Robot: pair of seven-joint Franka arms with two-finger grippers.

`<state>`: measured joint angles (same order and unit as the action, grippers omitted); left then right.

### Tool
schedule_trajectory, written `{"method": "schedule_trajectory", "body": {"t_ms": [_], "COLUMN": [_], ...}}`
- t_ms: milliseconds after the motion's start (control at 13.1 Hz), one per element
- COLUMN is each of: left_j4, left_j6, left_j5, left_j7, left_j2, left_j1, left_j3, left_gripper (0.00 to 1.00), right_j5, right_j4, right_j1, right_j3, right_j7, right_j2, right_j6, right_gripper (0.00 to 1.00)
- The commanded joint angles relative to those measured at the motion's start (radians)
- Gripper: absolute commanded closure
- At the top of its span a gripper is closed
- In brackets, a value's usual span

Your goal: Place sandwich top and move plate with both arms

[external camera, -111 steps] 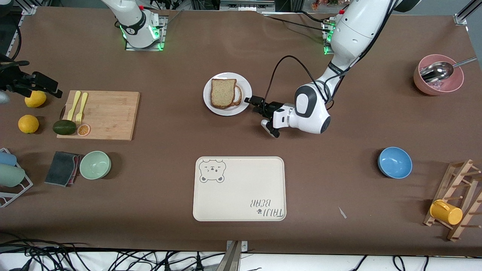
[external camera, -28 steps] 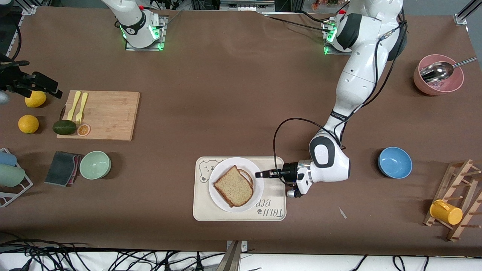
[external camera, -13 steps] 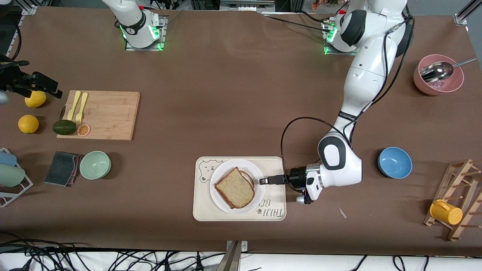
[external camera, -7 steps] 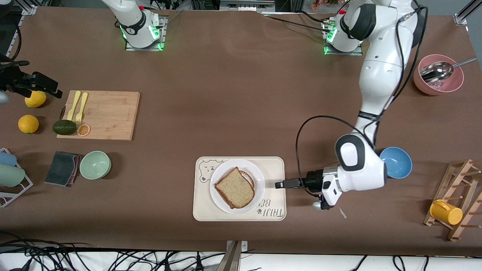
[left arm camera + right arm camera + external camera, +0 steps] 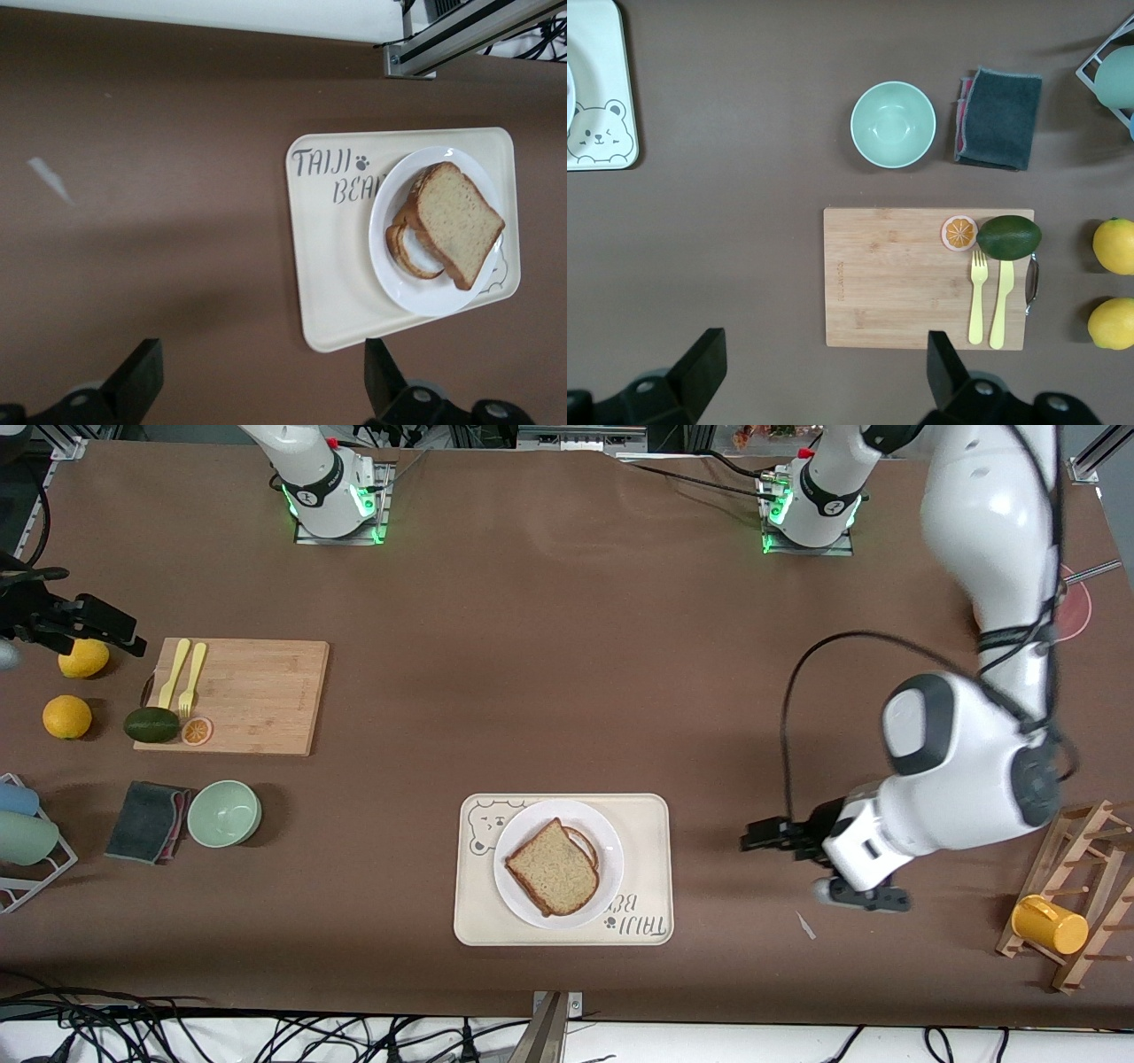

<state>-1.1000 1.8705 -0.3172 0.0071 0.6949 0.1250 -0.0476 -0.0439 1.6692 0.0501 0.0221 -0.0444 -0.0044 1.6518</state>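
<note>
Plate w/ sandwich top on tray; left tool open

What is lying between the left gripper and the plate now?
Only the bare margin of the cream tray and brown table lie between the open left gripper and the plate, as the front view shows.

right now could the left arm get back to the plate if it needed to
Probably yes. The left gripper hangs open over bare table beside the tray, and nothing stands between it and the plate; the rim facing it is uncovered by bread.
</note>
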Motion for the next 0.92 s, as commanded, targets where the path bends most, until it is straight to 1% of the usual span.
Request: {"method": "schedule_trajectory", "body": {"t_ms": [0, 153, 306, 382, 459, 535, 612, 688, 841], "left_j4": [-0.133, -0.234, -0.302, -0.317, -0.323, -0.349, -0.363, -0.365, -0.366], "left_j6": [-0.04, -0.04, -0.04, -0.04, -0.048, -0.06, -0.071, -0.115, -0.158], "left_j5": [0.11, 0.157, 0.162, 0.19, 0.257, 0.3, 0.305, 0.306, 0.306], "left_j7": [0.016, 0.017, 0.016, 0.017, 0.022, 0.049, 0.045, 0.044, 0.045], "left_j2": [-0.17, -0.276, -0.343, -0.359, -0.379, -0.408, -0.422, -0.434, -0.471], "left_j1": [-0.019, -0.022, -0.051, -0.074, -0.087, -0.091, -0.093, -0.096, -0.119], "left_j3": [0.0, 0.0, 0.002, 0.002, -0.003, -0.001, 0.0, 0.002, 0.0], "left_gripper": [0.0, 0.0, 0.0, 0.0, 0.0, 0.0, 0.0, 0.0, 0.0], "right_j5": [-0.005, -0.005, -0.005, -0.005, -0.005, -0.005, -0.007, -0.005, -0.005], "right_j4": [-0.017, -0.017, -0.017, -0.017, -0.017, -0.017, -0.017, -0.019, -0.017], "right_j1": [0.005, 0.005, 0.005, 0.005, 0.005, 0.005, 0.005, 0.005, 0.005], "right_j3": [-0.005, -0.005, -0.005, -0.005, -0.005, -0.005, -0.005, -0.007, -0.005], "right_j7": [0.011, 0.011, 0.011, 0.011, 0.011, 0.011, 0.011, 0.011, 0.011], "right_j2": [0.006, 0.006, 0.006, 0.006, 0.006, 0.006, 0.006, 0.006, 0.006], "right_j6": [-0.004, -0.004, -0.004, -0.006, -0.004, -0.004, -0.004, -0.004, -0.006], "right_gripper": [0.0, 0.0, 0.0, 0.0, 0.0, 0.0, 0.0, 0.0, 0.0]}}
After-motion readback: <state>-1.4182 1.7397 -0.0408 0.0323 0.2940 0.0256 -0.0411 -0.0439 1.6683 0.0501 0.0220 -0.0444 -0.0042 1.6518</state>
